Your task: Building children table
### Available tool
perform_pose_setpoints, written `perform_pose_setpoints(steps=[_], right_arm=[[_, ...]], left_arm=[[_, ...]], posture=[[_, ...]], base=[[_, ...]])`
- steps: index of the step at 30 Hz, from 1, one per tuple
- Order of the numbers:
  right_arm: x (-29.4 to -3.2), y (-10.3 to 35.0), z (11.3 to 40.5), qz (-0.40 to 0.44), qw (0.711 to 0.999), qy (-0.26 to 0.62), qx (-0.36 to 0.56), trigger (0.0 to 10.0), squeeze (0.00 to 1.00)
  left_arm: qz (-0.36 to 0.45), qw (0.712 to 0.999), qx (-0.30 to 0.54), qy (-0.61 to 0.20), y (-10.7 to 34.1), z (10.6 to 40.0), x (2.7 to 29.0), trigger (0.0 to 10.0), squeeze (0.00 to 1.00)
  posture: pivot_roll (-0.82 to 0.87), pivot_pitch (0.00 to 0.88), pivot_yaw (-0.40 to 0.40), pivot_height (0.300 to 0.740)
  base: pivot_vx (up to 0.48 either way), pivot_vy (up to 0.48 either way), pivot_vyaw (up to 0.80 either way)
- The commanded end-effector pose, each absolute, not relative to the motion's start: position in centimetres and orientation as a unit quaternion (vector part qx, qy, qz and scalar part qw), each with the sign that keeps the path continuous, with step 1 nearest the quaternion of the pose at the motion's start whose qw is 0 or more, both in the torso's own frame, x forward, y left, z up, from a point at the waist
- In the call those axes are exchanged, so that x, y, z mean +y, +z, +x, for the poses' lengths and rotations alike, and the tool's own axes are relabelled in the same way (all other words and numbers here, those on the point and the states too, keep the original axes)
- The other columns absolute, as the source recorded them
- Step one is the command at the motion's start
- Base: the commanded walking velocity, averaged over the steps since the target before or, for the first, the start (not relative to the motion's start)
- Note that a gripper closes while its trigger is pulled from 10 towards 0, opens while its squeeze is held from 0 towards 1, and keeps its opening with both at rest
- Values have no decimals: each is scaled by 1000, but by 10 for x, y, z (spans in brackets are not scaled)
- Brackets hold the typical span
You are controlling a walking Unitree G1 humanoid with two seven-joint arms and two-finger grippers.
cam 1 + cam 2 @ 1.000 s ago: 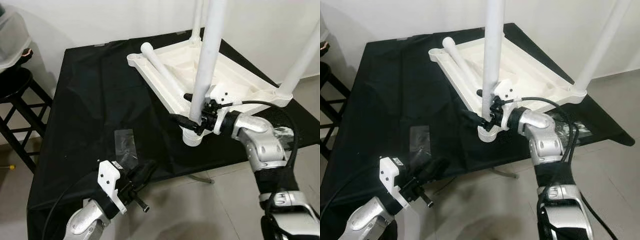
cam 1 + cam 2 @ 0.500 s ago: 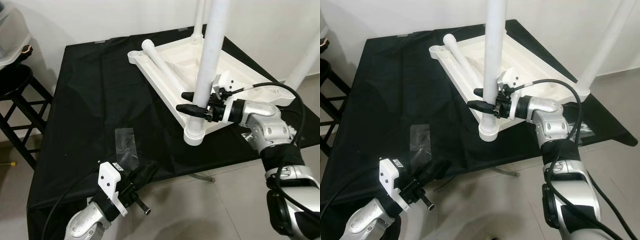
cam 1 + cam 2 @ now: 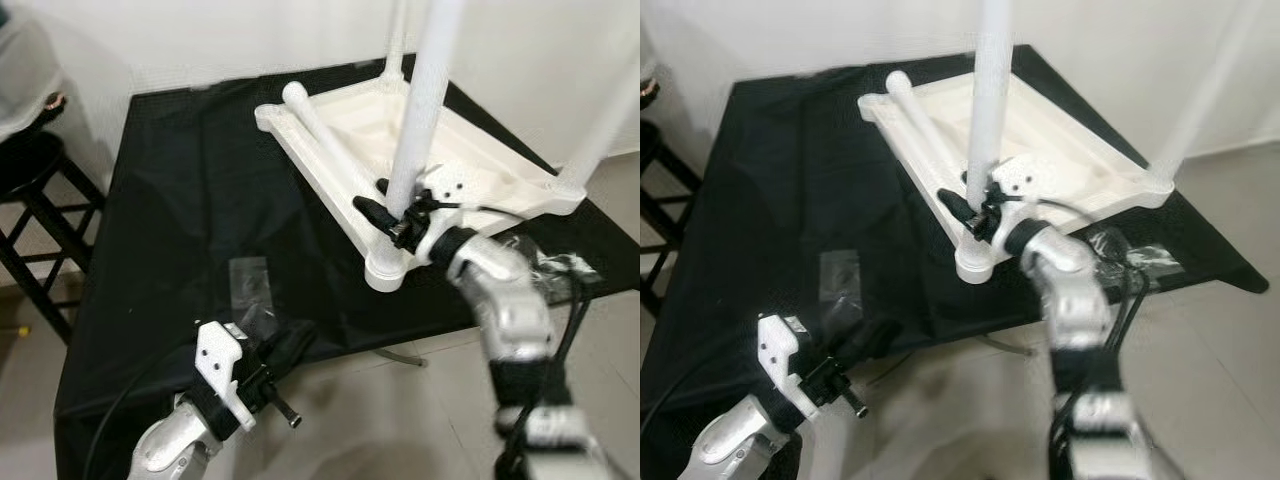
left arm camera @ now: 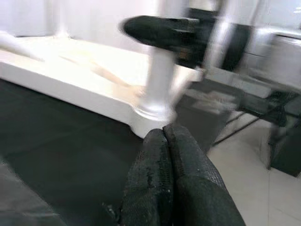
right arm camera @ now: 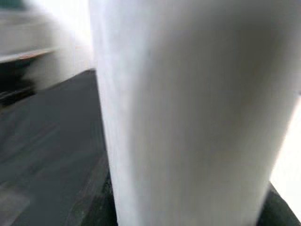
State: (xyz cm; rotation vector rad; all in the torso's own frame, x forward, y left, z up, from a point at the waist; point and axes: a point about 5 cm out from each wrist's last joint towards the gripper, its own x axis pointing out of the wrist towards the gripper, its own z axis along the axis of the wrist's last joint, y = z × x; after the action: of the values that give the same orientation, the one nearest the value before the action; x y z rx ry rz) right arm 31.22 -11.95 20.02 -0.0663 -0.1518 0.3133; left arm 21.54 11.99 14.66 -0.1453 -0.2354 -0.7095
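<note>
Black-draped tabletop (image 3: 180, 200): carries every part; a dark stool (image 3: 30, 190) stands beside it on the robot's left.

White children's table (image 3: 470, 160): upside down on the cloth, toward the far right; three legs stand upright in corner sockets.

Near-corner leg (image 3: 415, 130): upright in its socket at the cloth's front edge. Judged the step in hand: seating or tightening it. Best done by keeping the leg vertical, turning in short strokes and re-gripping low, close to the socket.

Loose leg (image 3: 325, 145): lying flat along the underside's left rim.

Right end effector (image 3: 388, 208): fingers set around the near-corner leg, low down, gripping it; blurred.

Left end effector (image 4: 170, 155): fingers pressed together, empty, hanging idle off the front edge.

Clear plastic bag (image 3: 250, 285): flat on the cloth.
</note>
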Motion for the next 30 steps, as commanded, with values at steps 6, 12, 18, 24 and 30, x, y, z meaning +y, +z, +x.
perform_pose_setpoints(steps=[6,12,18,24,30], right_arm=[[-115,151,311,-64,986,144,50,0,0],[-104,154,308,-52,984,161,55,10000,0],[-92,185,309,9,964,266,14,10000,1000],[-113,222,317,-117,875,468,-38,10000,0],[-127,228,327,-138,856,498,-31,10000,0]], left_arm=[[-71,927,-105,-352,143,219,119,10000,0],[-72,931,-109,-341,143,218,121,10000,0],[-73,929,-108,-346,142,218,119,10000,0],[-71,930,-110,-342,142,217,117,10000,0],[-70,933,-112,-336,142,215,116,10000,0]], posture=[[-29,223,32,740],[-25,220,28,740],[-26,211,28,740],[-9,210,7,740],[8,215,0,740]], base=[[0,0,0],[0,0,0],[0,0,0],[0,0,0],[0,0,0]])
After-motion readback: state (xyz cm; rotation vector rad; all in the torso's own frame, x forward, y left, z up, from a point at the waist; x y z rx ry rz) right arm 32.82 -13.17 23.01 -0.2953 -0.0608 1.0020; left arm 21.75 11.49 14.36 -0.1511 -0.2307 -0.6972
